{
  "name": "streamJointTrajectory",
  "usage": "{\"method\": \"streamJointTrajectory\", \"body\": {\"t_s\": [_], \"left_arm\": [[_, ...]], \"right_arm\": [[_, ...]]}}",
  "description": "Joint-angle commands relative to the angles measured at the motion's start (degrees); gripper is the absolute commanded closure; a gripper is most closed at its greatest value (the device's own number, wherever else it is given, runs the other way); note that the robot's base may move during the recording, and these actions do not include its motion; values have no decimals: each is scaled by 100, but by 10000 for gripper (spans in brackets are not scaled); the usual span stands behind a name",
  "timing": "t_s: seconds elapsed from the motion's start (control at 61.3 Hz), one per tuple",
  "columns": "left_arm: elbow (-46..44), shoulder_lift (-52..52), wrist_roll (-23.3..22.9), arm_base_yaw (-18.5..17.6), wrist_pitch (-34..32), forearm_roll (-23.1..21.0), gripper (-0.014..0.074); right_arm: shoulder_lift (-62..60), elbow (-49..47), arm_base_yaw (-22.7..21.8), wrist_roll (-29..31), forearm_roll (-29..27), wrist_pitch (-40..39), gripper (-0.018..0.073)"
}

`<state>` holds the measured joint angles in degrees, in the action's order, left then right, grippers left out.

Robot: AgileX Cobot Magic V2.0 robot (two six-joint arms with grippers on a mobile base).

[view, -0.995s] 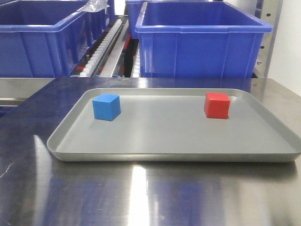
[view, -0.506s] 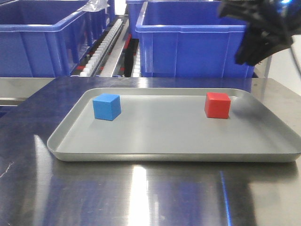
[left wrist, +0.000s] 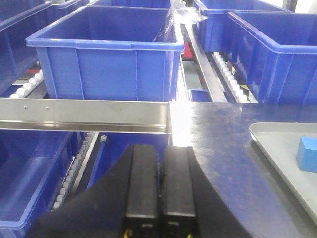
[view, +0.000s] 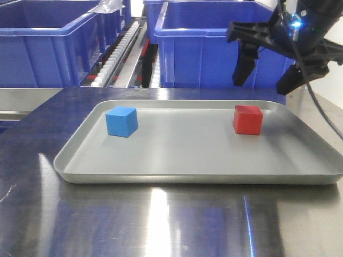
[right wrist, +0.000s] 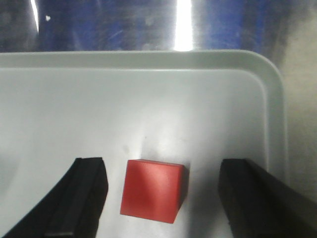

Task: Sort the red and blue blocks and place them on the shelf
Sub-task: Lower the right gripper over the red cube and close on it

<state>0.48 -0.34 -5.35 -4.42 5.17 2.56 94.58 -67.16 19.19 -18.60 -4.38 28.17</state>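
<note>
Front view. A second ago no arm was in frame; half a second ago a dark blur had entered top right. My right claw (view: 261, 84) now hangs sharp and spread wide, above and slightly behind the small matte red cube (view: 247, 120), apart from it. Judgement: the approach is done and the descent onto red comes next; no block is lifted yet. Neither cube has shifted. The red one sits at the right of the shallow grey metal tray (view: 198, 178), and the small bright blue cube (view: 121, 121) at its left, well apart. The tray lies on the reflective steel counter (view: 161, 225) and holds only these two. Behind it stand a large blue plastic bin on the right (view: 225, 48) and another on the left (view: 37, 48); I cannot see their floors from here.

Left wrist view. My left claw (left wrist: 159, 153) is pressed together on nothing, parked low and short of the brushed stainless shelf rail (left wrist: 84, 111) with its two screws. A blue bin on the upper tier (left wrist: 106, 49) shows only inner walls. The blue bin below the rail (left wrist: 29, 173) shows nothing inside where I can see. The blue cube is at the far right edge, in the tray.

Right wrist view. The red cube lies between my dark fingers (right wrist: 84, 198), nearer the left one, touching neither, close to a rounded tray corner. The line-up looks fair.
</note>
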Motion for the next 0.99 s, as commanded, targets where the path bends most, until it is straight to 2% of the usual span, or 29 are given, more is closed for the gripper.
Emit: {"method": "streamJointTrajectory", "body": {"t_s": [0.0,0.44,0.685,0.979], "left_arm": [[226,-84,-5,5,-517,5,521],[226,-84,-5,5,-517,5,521],[226,-84,-5,5,-517,5,521],[226,-84,-5,5,-517,5,521]], "right_arm": [[-137,-203,40,29,5,-265,-11],[246,-235,111,29,34,-234,-11],[584,-662,225,29,267,172,-11],[777,-740,236,29,279,248,-10]]}}
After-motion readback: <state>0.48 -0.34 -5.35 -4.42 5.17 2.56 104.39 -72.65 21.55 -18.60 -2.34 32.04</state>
